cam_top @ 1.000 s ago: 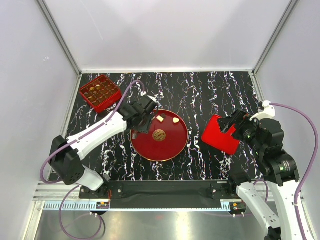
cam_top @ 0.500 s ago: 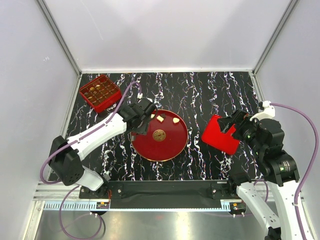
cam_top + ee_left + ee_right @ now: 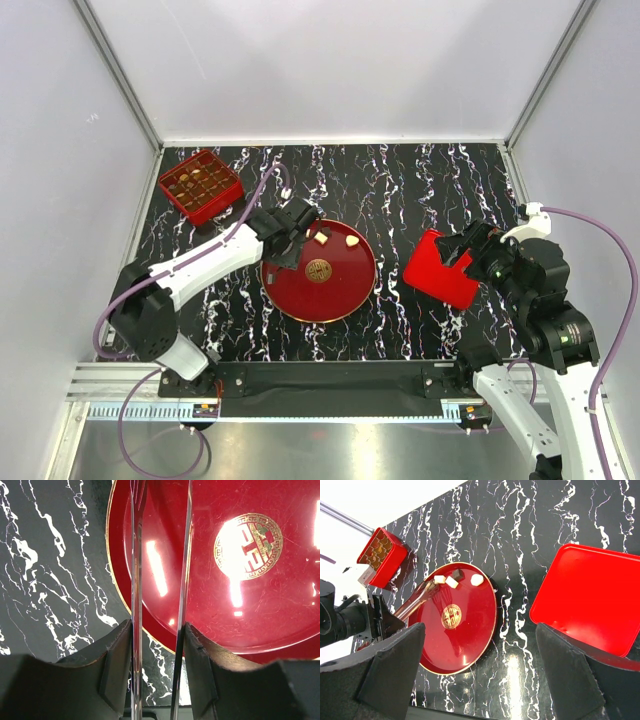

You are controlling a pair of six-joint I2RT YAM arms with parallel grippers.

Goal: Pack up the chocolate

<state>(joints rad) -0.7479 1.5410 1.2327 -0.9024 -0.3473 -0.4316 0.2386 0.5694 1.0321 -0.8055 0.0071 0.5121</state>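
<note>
The red plate (image 3: pixel 335 290) with a gold emblem holds a few chocolate pieces at its far edge: a white square (image 3: pixel 321 238), a tan one (image 3: pixel 352 241) and a dark one (image 3: pixel 458 573). My left gripper (image 3: pixel 286 238) is shut on metal tongs (image 3: pixel 135 555), whose tips reach over the plate's far-left rim next to a cream piece (image 3: pixel 440 579). The red box (image 3: pixel 200 186) at the far left holds several chocolates in its cells. My right gripper (image 3: pixel 468 252) is open and empty above the table, beside the red lid (image 3: pixel 440 268).
The red lid (image 3: pixel 592 597) lies flat to the right of the plate (image 3: pixel 465 640). Black marbled tabletop lies between plate and lid. White walls stand on the left, far and right sides. The purple cable of the left arm loops near the box.
My left arm has shifted a little to the right, bringing the tongs further over the plate's far-left edge. The right arm has not moved.
</note>
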